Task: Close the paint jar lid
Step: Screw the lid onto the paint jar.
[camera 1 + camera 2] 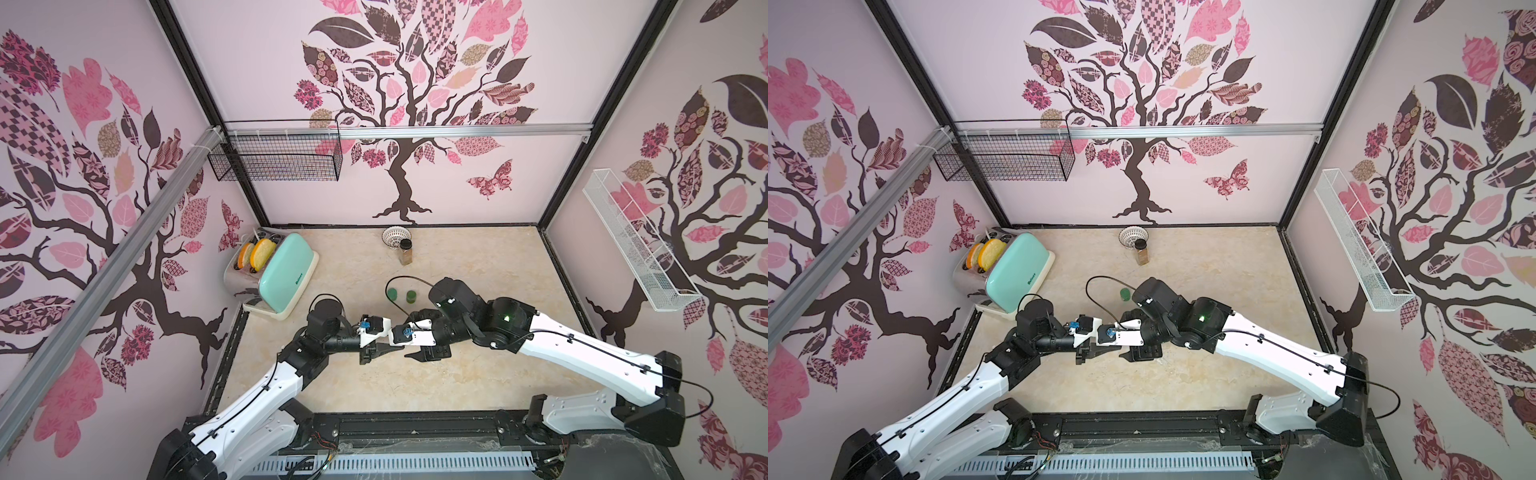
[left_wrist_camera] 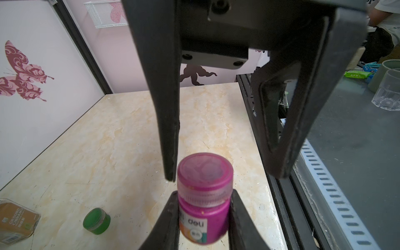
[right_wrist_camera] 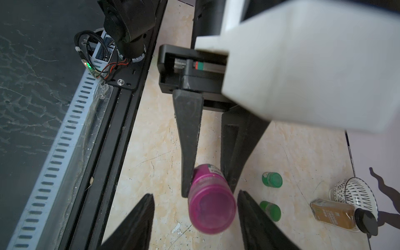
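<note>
1. The magenta paint jar (image 2: 203, 218) is held over the marble tabletop (image 1: 478, 374). That is at the lower middle of both top views, where the arms meet and hide it.
2. The left gripper (image 2: 204, 191) is clamped on the jar's body, below the lid (image 2: 205, 173).
3. The lid sits on the jar's mouth; how tightly cannot be told.
4. The right gripper (image 3: 194, 193) stands apart, a finger on either side of the lid, not gripping it.
5. Two green paint jars (image 3: 272, 179) (image 3: 270, 211) stand nearby on the tabletop.

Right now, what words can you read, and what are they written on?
"deli": on the pink paint jar.
"GROUND CINNAMON": on the spice jar.
Logo on the mint bread box: too blurred to read.
Small print on both jar labels: too small to read.
</note>
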Controlling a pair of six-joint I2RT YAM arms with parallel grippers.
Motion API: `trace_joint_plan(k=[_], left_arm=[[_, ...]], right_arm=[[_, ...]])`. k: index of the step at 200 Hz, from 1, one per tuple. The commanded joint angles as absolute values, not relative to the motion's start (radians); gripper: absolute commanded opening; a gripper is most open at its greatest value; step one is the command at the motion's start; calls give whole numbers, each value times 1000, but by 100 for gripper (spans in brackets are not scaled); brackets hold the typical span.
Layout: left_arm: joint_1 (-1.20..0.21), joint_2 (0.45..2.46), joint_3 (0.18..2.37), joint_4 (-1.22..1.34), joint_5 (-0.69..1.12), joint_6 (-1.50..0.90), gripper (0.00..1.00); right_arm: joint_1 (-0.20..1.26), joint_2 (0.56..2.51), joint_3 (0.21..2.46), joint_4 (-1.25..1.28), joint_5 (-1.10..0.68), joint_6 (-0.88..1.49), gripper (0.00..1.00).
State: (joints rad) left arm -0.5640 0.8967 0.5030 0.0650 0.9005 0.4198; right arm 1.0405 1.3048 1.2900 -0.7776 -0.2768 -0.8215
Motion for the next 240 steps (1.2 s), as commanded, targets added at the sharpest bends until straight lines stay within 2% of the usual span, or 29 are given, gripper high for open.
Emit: trace_joint_plan(k=[1, 107, 197, 240], left_arm=[[-569, 893, 530, 61, 914, 429, 24], [-571, 892, 530, 61, 913, 431, 25], [-571, 888, 528, 61, 910, 433, 26], [-572, 874, 525, 61, 880, 441, 26]], right_arm=[[1028, 1314, 1347, -790, -291, -824, 59], [987, 1341, 1364, -833, -333, -813, 54], [979, 1362, 1377, -837, -336, -772, 27], [979, 1399, 1394, -784, -260, -494, 17]])
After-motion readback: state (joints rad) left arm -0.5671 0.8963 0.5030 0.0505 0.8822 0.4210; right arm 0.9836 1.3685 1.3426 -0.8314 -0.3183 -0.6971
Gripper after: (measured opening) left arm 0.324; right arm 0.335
